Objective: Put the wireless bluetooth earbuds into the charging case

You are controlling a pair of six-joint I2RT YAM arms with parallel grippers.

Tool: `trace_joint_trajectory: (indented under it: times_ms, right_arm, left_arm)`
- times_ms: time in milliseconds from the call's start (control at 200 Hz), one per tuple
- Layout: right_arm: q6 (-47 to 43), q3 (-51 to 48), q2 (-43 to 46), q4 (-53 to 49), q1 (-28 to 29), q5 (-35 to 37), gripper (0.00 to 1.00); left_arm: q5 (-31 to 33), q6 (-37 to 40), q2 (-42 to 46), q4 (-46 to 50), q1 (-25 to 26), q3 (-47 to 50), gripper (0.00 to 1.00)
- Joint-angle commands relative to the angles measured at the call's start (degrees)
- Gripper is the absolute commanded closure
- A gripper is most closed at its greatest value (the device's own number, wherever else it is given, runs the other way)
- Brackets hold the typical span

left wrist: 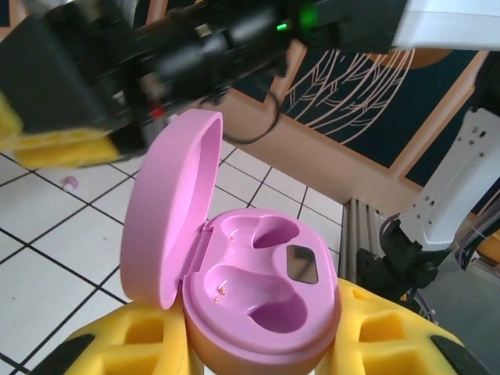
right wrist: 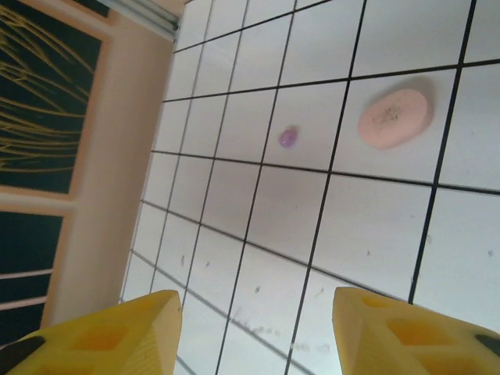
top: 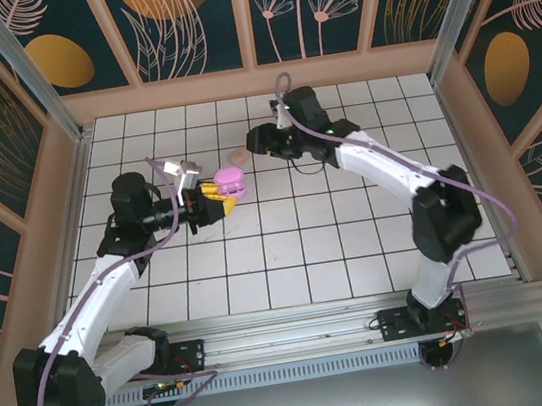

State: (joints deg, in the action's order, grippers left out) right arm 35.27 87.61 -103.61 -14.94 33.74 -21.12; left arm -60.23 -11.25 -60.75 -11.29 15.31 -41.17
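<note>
Two wells [left wrist: 266,301] sit empty in the open lilac case [left wrist: 168,203] clamped in my left fingers [left wrist: 141,336]. My right fingers [right wrist: 391,328] stand apart, holding nothing, above the desk [right wrist: 266,211]; I should centre over the lilac earbud [right wrist: 287,138] before descending.

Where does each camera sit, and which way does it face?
Top external: high behind the robot, looking down on tiled floor, left arm and right arm.
Left wrist: looks along its yellow fingers at the open lilac case they clamp.
Right wrist: looks down past the open right gripper at the pink oval object and a lilac earbud.
Shared: top and right wrist show the pink oval object.
</note>
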Motion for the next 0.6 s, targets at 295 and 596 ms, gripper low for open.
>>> trace_joint_trajectory:
  times_ms: [295,596]
  right_arm:
    - [3.23,31.66,-27.52,-9.67,4.43,5.85,0.65]
    - [8.58,43.07,-39.93,-7.49,6.25,6.65,0.72]
  left_arm:
    - [-2.56,0.10,5.03,2.85,-3.09,1.27,0.84]
    - [-3.58,0.35,5.03,2.96,-3.31,1.00,0.84]
